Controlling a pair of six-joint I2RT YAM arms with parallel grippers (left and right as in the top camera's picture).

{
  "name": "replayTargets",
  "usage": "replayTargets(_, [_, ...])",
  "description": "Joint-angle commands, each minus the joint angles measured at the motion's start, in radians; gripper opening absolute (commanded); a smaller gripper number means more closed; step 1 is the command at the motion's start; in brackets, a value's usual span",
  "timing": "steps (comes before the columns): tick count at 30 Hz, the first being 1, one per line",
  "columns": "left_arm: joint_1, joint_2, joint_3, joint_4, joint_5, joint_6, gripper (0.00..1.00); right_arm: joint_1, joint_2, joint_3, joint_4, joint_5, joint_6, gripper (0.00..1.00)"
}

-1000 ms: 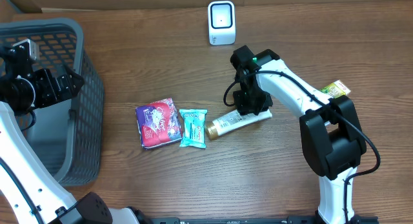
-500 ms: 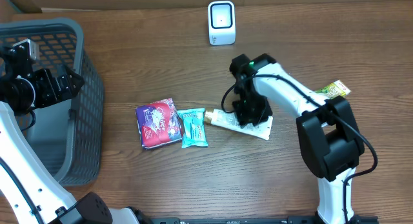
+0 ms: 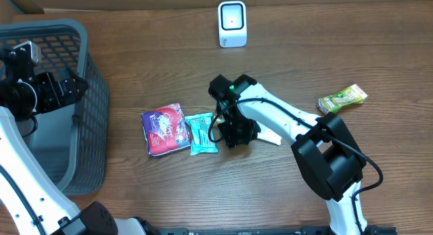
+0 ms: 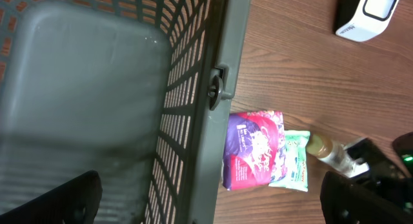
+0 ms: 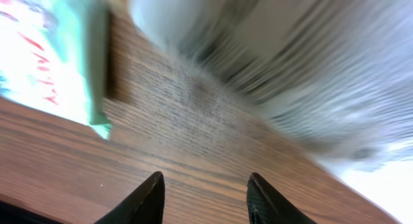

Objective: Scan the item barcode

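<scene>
Though all print is illegible, left pincer (image 4: 213,201) gapes, right pincer (image 5: 206,199) half-open, both empty.

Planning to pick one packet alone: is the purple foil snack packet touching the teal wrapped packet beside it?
Touching. The left wrist view shows the purple foil snack packet and teal wrapped packet edge to edge, no wood between them.

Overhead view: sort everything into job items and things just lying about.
Job: scanner; white tube; right tool.
Lying about: purple packet; teal packet; green packet; basket; left tool, idle.
</scene>
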Motion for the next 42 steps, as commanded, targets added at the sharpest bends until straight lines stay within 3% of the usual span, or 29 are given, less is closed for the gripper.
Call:
replayTargets(1, [-0.002, 0.006, 0.002, 0.002, -0.002, 0.003, 1.0, -0.018, -0.009, 0.102, -0.015, 0.041, -0.074, 0.45])
replayTargets(8, [-0.002, 0.006, 0.002, 0.002, -0.002, 0.003, 1.0, 0.004, -0.008, 0.099, 0.033, -0.098, -0.131, 0.45])
replayTargets(12, [-0.002, 0.006, 0.002, 0.001, -0.002, 0.003, 1.0, 0.038, -0.008, 0.059, 0.069, -0.101, -0.127, 0.12])
replayTargets(14, [-0.002, 0.006, 0.002, 0.001, -0.002, 0.003, 0.99, 0.046, -0.008, 0.042, 0.087, -0.101, -0.127, 0.06])
replayTargets(19, [-0.002, 0.006, 0.002, 0.002, -0.002, 0.003, 0.99, 0.046, -0.008, -0.008, 0.171, -0.062, -0.126, 0.06])
replayTargets(33, [-0.002, 0.006, 0.002, 0.002, -0.002, 0.003, 1.0, -0.015, -0.008, -0.02, 0.378, 0.391, -0.018, 0.06])
replayTargets(39, [-0.002, 0.006, 0.002, 0.002, -0.002, 0.003, 1.0, -0.1, -0.008, -0.02, 0.399, 0.409, 0.009, 0.07])
replayTargets(42, [-0.002, 0.006, 0.002, 0.002, -0.002, 0.003, 1.0, -0.145, -0.011, -0.015, 0.394, 0.281, -0.004, 0.04])
